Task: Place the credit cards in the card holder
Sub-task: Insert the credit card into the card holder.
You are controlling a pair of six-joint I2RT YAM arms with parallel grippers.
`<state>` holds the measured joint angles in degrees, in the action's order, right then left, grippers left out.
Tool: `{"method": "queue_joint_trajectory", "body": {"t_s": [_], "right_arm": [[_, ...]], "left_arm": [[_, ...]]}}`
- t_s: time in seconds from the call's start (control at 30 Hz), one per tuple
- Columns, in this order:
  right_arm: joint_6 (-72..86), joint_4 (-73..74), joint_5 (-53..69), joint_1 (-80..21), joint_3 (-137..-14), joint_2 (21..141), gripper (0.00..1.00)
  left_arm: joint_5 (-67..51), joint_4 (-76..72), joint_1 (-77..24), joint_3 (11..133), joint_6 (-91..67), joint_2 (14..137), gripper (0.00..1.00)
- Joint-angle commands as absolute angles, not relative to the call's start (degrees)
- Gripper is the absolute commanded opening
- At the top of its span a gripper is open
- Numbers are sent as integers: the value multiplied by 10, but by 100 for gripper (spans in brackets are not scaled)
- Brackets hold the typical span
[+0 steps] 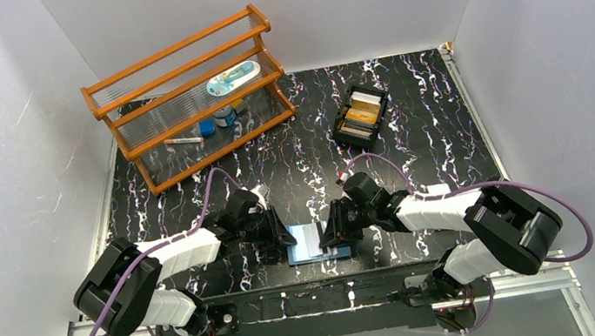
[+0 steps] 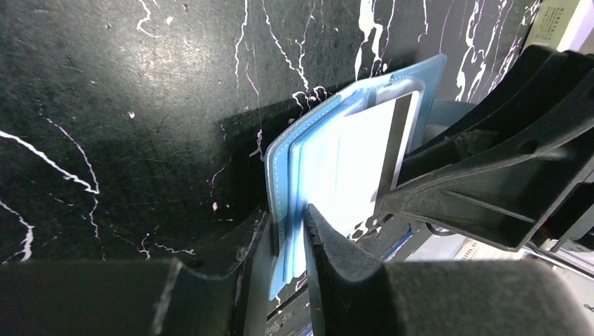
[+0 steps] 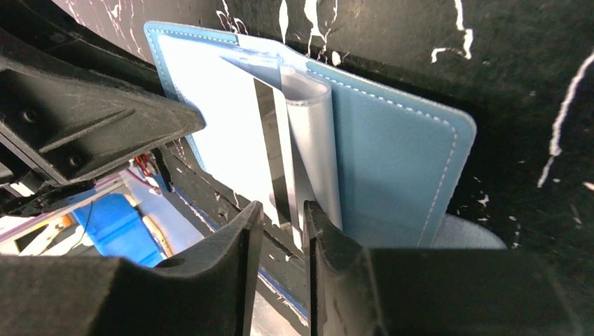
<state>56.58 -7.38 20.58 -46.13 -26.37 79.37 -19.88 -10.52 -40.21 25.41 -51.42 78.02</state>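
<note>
**Card at the pocket, holder lying open**

Found at the near edge of the surface, between the two arm tips: the card holder, lying open with its pale blue inside up. Part open around the edge of its left flap with the left end effector, one finger on each side of the blue layers. Judged a way of pinning the fold, so that it neither slides nor closes while a card goes in.

Approached from the opposite side with the right end effector, jaws standing narrowly apart around the edge of a pale credit card with a dark stripe, and around a clear sleeve just beside it. Cannot tell whether clamped on that card or released from it. Cannot tell how deep the card sits either. From the left wrist view, seems tucked under a rounded pocket edge.

Well apart, toward the back right: a black tray with the other credit cards, orange-gold and cream. At the back left: a wooden rack with a few small items, far from the work.

In the way, by judgement: mostly crowding. Both end effectors nearly meeting over one small wallet, with little room to shift a grip. Also the curled sleeve, likely to catch a card edge on the way in.
</note>
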Motion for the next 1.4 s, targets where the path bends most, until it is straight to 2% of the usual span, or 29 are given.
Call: {"method": "queue_joint_trajectory", "body": {"t_s": [0.0, 0.2, 0.67, 0.93, 1.23, 1.37], "right_arm": [[537, 21, 163, -460, -307, 772, 38], [531, 42, 152, -467, -330, 786, 41], [512, 60, 145, -503, -386, 830, 40], [495, 189, 57, -504, -437, 813, 47], [494, 185, 53, -504, -459, 842, 51], [479, 165, 61, -511, -468, 849, 50]], "left_arm": [[-208, -103, -403, 246, -517, 760, 21], [-211, -109, -403, 247, -522, 760, 21], [-234, -135, -403, 250, -539, 766, 23], [-234, -132, -403, 250, -535, 765, 24], [-236, -135, -403, 249, -534, 770, 23], [-238, -139, -403, 250, -533, 772, 18]]}}
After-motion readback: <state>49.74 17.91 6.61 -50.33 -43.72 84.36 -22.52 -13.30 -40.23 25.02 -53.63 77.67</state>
